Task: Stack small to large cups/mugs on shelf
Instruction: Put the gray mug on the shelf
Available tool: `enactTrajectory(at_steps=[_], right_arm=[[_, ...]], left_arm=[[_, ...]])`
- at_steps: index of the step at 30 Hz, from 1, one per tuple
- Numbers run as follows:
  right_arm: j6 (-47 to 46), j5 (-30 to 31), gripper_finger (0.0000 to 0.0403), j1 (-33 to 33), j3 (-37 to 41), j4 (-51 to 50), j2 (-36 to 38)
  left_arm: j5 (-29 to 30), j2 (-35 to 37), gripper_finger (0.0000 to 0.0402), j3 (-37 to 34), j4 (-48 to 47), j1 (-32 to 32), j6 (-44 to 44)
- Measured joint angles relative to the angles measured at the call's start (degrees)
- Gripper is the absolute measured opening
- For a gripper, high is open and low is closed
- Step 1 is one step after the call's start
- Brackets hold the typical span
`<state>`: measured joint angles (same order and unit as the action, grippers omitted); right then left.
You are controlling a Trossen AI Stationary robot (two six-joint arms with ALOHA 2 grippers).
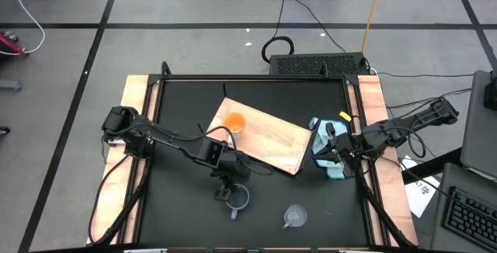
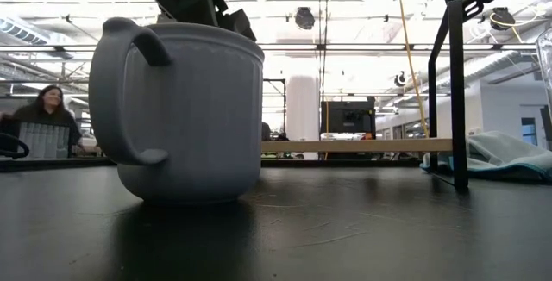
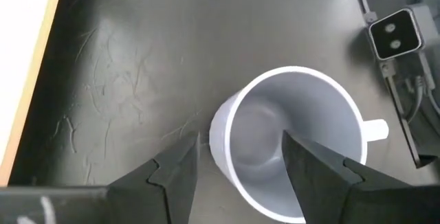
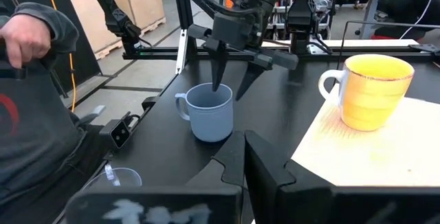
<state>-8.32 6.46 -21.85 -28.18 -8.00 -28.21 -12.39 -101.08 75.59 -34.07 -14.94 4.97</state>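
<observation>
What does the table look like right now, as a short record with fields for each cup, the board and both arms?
orange mug: orange ceramic mug with a handle, upright on the board
grey-blue mug: grey-blue ceramic mug with a handle, upright on the black tabletop
glass cup: clear glass cup, on the tabletop, apart from the board
board: flat light-wood rectangular board, holding only the orange mug
left gripper: over the grey-blue mug, fingers open, one inside the rim, one outside
right gripper: near the table's right edge, above a light blue cloth, fingers shut
</observation>
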Motion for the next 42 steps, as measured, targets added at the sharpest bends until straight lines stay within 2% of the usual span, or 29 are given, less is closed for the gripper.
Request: enactTrajectory(at_steps=[33,37,42], right_arm=[[0.0,0.0,0.0000,0.0,0.0,0.1,0.0],[0.0,0.0,0.0000,0.0,0.0,0.1,0.0],[0.0,0.0,0.0000,0.0,0.0,0.1,0.0]], left_arm=[[0.0,-3.4,0.0208,-0.1,-0.3,-0.5,-2.7],[0.0,-3.4,0.0179,-0.1,-0.2,-0.5,-2.8],[0.0,-3.5,0.0110,-0.1,-0.2,-0.5,-2.8]])
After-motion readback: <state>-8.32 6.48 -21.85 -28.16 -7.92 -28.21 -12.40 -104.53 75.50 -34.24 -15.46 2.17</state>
